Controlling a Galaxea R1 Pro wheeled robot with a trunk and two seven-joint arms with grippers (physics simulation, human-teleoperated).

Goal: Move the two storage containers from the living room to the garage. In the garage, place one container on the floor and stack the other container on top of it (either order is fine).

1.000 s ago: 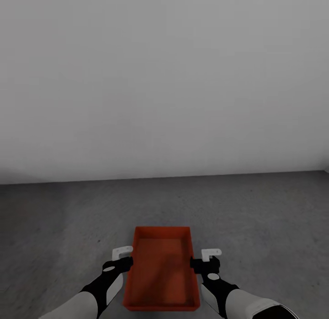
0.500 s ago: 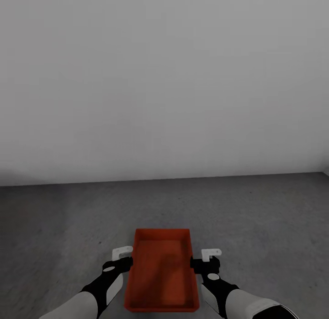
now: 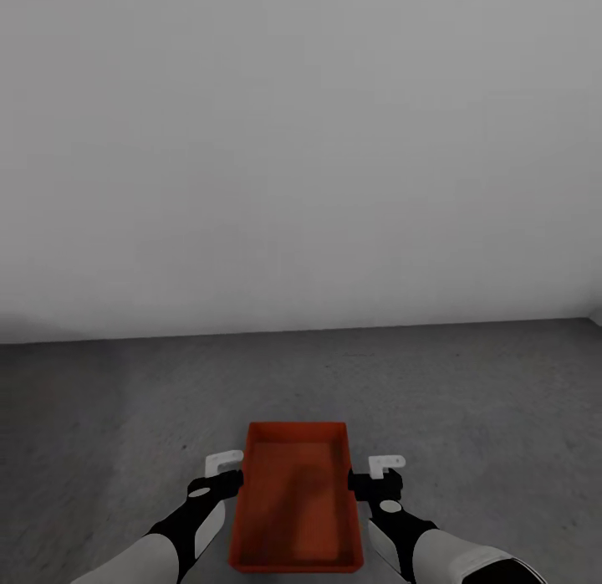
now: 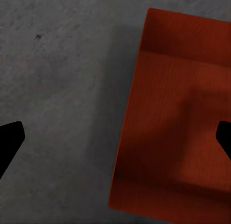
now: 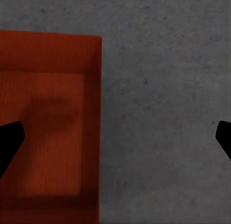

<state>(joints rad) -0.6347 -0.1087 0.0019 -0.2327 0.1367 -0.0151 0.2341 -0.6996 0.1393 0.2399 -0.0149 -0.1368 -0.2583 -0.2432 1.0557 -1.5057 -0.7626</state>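
One orange-red storage container (image 3: 297, 504) sits open-topped and empty between my two hands, over the garage's dark grey concrete floor (image 3: 468, 400). I cannot tell whether it rests on that floor. My left gripper (image 3: 224, 477) is open and straddles the container's left wall (image 4: 126, 137), with one fingertip over the inside (image 4: 224, 137) and one over the concrete. My right gripper (image 3: 373, 477) is also open, across the right wall (image 5: 96, 137), and its fingers touch nothing. The bin's bottom (image 5: 48, 137) lies below both hands. The second container is out of view.
A plain grey-white wall (image 3: 301, 149) runs across the view a short way ahead and meets the concrete at a straight line. A wall corner (image 3: 595, 316) shows at the far right. Bare concrete spreads to both sides of the bin.
In the head view the container has shrunk slightly and its far rim has slid lower, as if sinking away from the hands. Both arms hold the same pose. The view has shifted slightly.
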